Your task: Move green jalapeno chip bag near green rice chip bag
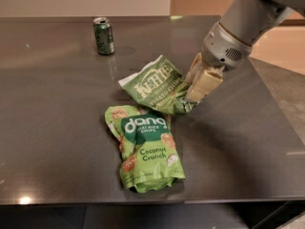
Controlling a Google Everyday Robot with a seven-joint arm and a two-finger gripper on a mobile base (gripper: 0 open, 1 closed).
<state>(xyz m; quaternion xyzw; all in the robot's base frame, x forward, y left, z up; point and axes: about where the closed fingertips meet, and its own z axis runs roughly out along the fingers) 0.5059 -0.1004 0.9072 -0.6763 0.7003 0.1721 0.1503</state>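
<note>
Two green bags lie close together on the table (52, 109). The Kettle bag (153, 84), lettered "Kettle Brand Potato Chips", sits just behind the dang bag (145, 149), which reads "dang", "rice chips" and "Coconut Crunch"; their edges seem to touch. The gripper (193, 98) is at the Kettle bag's right end, jaws opening at that corner, and the bag stretches leftward from them. A can (103, 36) stands well apart; I can't read its label.

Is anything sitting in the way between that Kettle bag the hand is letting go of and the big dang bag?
Nothing visible does. The hand is opening at one end of the green jalapeno chip bag, whose lower edge seems to meet the top of the green rice chip bag. The soda can stands far off, back left.
</note>
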